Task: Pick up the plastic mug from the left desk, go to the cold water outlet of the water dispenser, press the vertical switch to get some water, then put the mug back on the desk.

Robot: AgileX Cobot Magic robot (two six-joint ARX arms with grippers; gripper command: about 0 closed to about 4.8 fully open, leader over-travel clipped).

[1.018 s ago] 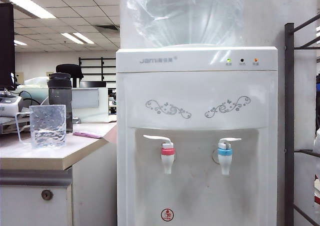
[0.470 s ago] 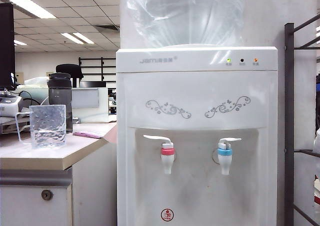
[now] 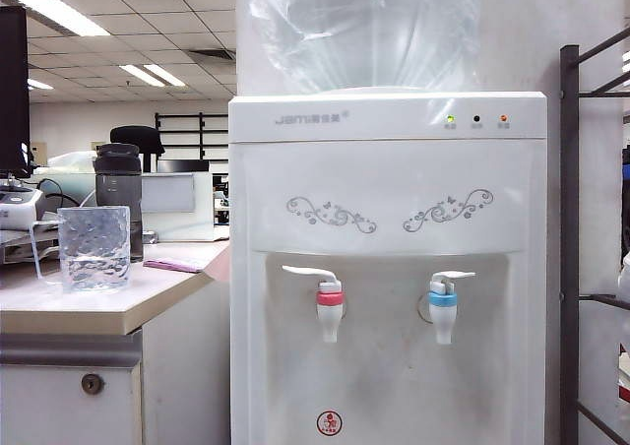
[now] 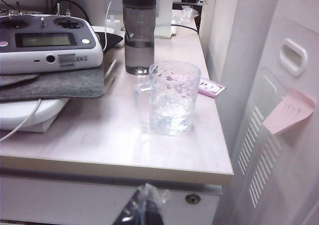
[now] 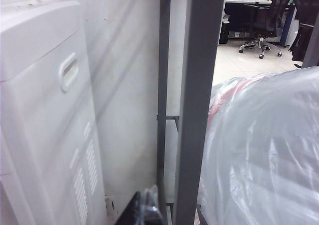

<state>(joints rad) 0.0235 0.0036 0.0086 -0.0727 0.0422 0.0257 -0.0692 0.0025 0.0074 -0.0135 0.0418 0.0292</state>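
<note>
Plastic mug (image 3: 94, 247) upright on the left surface (image 3: 79, 307), near its front edge, a little water in the bottom, handle turned away from the dispenser; same mug (image 4: 173, 97) in the left wrist view, just in front of a smoky-grey bottle (image 4: 139, 30), apart from it. Pink card (image 4: 211, 87) flat beside the mug, near the surface's edge. Grey remote controller (image 4: 47, 42) resting on a felt pad, well apart from the mug. Water dispenser (image 3: 388, 268) beside the surface; cold water outlet (image 3: 443, 312) with blue collar, vertical switch (image 3: 451, 277) above it, untouched. Left claw (image 4: 144, 212) low before the surface's front, plastic-wrapped tips pressed together, holding nothing. Right claw (image 5: 145, 210) beside a grey metal rack (image 5: 199, 100); tips pressed together.
</note>
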